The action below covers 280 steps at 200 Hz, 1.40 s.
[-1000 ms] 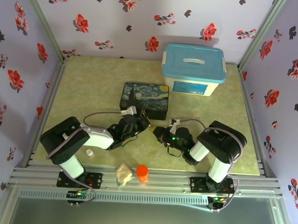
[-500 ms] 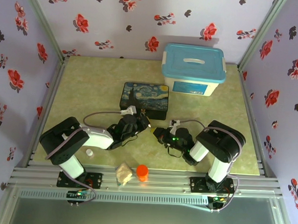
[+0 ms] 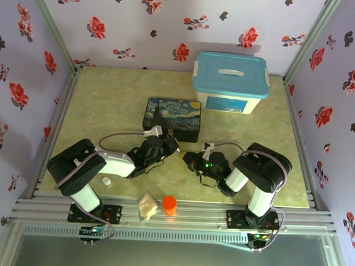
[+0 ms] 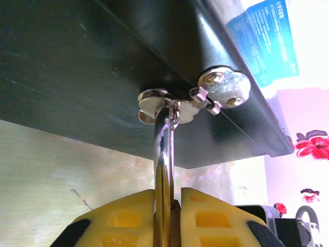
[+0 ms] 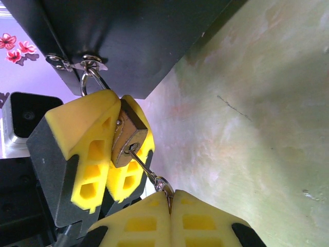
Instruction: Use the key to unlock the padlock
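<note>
Left hand (image 4: 168,208): closed on the padlock (image 5: 128,135), brass body pinched between the yellow fingers (image 5: 85,144). The silver shackle (image 4: 163,146) is threaded through the metal clasp (image 4: 164,101) on the front wall of the dark painted tin (image 3: 172,116), near the middle of the desk (image 3: 102,99).

Right hand (image 5: 169,206): closed on the outer end of the key (image 5: 140,157). The key's tip sits in the bottom of the padlock, shaft slanting down toward the right hand.

The two hands are almost touching, just in front of the tin.
</note>
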Tool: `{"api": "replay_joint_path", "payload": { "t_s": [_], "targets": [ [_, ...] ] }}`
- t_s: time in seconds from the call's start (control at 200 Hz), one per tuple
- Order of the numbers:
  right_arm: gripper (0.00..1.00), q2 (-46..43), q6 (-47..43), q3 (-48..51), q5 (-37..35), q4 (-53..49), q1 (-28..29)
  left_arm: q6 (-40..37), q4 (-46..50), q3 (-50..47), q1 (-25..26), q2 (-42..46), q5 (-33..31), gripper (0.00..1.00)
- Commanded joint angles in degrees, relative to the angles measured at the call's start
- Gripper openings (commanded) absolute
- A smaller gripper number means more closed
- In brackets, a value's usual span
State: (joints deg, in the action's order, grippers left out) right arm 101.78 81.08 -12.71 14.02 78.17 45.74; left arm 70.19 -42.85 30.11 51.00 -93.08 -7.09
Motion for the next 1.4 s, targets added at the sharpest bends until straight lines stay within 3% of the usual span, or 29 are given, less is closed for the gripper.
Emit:
{"api": "replay_joint_path", "payload": {
  "t_s": [0.0,0.565,1.395],
  "targets": [
    [0.00,0.79,-0.23,-0.39,0.74,1.26,0.09,0.37,-4.70,-0.24,0.32,2.07,-1.48,0.00],
    [0.00,1.36,0.02,-2.85,2.14,1.29,-0.34,0.82,-6.41,-0.36,0.72,1.07,0.44,0.00],
    [0.00,0.68,5.94,-4.68,10.24,1.27,-4.54,-1.24,-11.11,-1.94,1.20,-1.74,2.64,0.00]
  ]
}}
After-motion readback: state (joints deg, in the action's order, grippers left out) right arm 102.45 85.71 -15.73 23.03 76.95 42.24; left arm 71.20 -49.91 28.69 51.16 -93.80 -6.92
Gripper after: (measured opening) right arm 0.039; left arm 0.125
